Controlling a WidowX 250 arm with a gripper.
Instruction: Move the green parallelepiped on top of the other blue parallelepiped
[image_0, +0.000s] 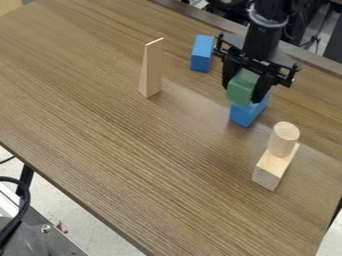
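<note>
At the left of the view, a slim wooden wedge (151, 70) stands upright on the table (120, 150); it looks tippy, so a brush from the arm could topple it. Next comes the far blue block (202, 52), lying flat: stiff and light, I judge, and apt to skid if pressed off-centre. Then the gripper (244, 88), its fingers clamped on opposite sides of the green block (240, 91), which sits directly over the near blue block (247, 114) — whether the two touch, I cannot tell. The green one should handle as a small, rigid, fairly light solid, hard to damage but smooth enough to twist in a shallow grip. The flat side faces, around mid-length, are the place to hold it — square to the pads, underside free for setting down. Rightmost, a wooden cylinder (285, 137) stands on a pale wooden block (270, 170).
</note>
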